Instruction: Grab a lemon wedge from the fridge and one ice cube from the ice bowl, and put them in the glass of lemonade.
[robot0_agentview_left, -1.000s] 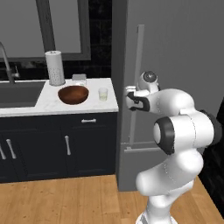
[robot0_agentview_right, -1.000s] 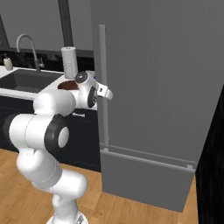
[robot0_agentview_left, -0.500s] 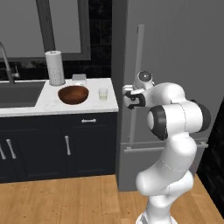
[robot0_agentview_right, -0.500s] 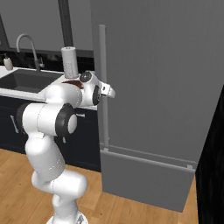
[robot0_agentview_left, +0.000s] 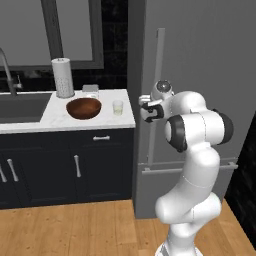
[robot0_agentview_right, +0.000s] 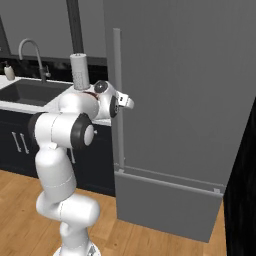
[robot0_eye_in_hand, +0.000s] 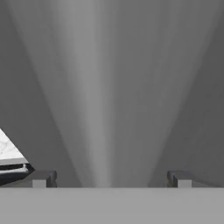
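Observation:
The grey fridge (robot0_agentview_left: 200, 65) stands with its door shut, so the lemon wedge is hidden. My gripper (robot0_agentview_left: 147, 108) is open at the long vertical handle (robot0_agentview_left: 159, 75), about mid-height. In the hand view the handle (robot0_eye_in_hand: 98, 109) runs up between the two fingertips (robot0_eye_in_hand: 43, 178); whether they touch it I cannot tell. From the right side my gripper (robot0_agentview_right: 128, 102) sits against the handle (robot0_agentview_right: 117, 60). On the white counter, the reddish-brown ice bowl (robot0_agentview_left: 84, 108) stands left of the glass of lemonade (robot0_agentview_left: 117, 107). The ice cube is too small to make out.
A white paper-towel cylinder (robot0_agentview_left: 62, 77) stands behind the bowl, with the sink (robot0_agentview_left: 20, 106) and faucet (robot0_agentview_right: 30, 50) further left. Dark navy cabinets (robot0_agentview_left: 65, 167) run below the counter. The fridge's lower drawer front (robot0_agentview_right: 165, 205) sits under the door, above the wooden floor (robot0_agentview_left: 75, 230).
The elbow has swung up and in toward the hand. The open gripper has edged slightly closer to the fridge handle. The door has stayed shut.

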